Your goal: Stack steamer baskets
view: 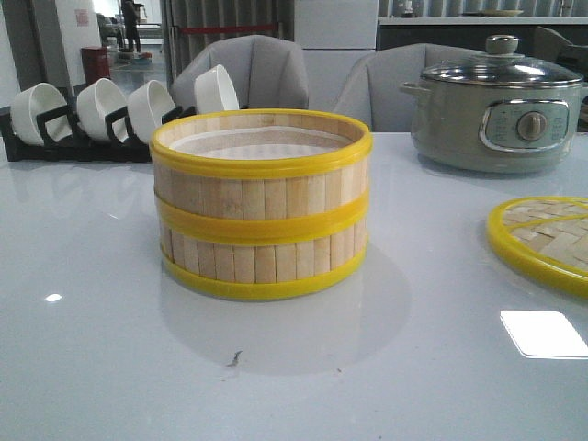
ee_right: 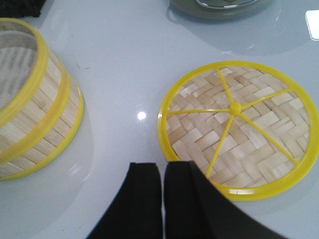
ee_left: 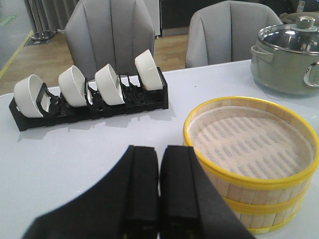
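Note:
Two steamer baskets stand stacked in the middle of the table: the upper basket (view: 262,175) rests squarely on the lower basket (view: 265,257). The stack also shows in the left wrist view (ee_left: 251,164) and the right wrist view (ee_right: 30,109). White paper liner (ee_left: 249,139) lies inside the upper one. My left gripper (ee_left: 159,154) is shut and empty, hanging above the table just beside the stack. My right gripper (ee_right: 163,169) is partly open and empty too, over the table between the stack and the lid. Neither gripper appears in the front view.
A flat woven bamboo lid (ee_right: 238,127) with a yellow rim lies on the table right of the stack (view: 544,241). A grey electric pot (view: 496,110) stands at the back right. A black rack with white bowls (view: 101,115) lines the back left. Grey chairs (view: 266,69) stand behind.

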`<state>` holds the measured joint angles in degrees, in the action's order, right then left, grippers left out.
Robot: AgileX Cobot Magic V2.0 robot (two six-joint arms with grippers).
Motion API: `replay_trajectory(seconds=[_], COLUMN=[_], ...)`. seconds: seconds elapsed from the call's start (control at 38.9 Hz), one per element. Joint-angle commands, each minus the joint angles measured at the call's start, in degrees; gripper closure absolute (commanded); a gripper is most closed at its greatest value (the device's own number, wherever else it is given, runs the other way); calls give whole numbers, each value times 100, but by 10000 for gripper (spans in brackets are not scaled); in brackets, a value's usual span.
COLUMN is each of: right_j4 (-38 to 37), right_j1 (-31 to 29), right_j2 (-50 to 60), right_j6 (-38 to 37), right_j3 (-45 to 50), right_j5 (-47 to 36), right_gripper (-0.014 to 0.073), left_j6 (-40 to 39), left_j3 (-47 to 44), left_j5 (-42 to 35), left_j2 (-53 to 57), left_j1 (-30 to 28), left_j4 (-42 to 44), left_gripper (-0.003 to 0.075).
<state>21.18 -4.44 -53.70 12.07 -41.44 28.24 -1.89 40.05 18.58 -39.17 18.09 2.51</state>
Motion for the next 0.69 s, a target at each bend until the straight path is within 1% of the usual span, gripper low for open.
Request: replay_trajectory(seconds=[0.0,0.1,0.15,0.36,0.49,0.67], right_j4=[109,109,109,-115,-266,-312], right_j1=[-12,-12,-12,-17,-176,-363], right_j2=[-195,-514,-667,-1300,-1966,-2962], right_j6=[221,263,263,263,263,263], right_j3=[-209,-209,-209,-295,-807,-1920], right_j5=[-373,-383,-420,-929,-846,-365], right_gripper=[329,262,249,247,246,246], left_j6=[-69,-69,-69,-69,-69,-69], left_j3=[163,163,163,163,163,163], left_j5=[-445,-445,-445,-445,-445,-445], left_j2=[0,0,0,0,0,0], left_j1=[-13,-13,-13,-13,-13,-13], left_j4=[-45,-45,-45,-45,-45,-45], left_gripper=[628,628,628,628,628,628])
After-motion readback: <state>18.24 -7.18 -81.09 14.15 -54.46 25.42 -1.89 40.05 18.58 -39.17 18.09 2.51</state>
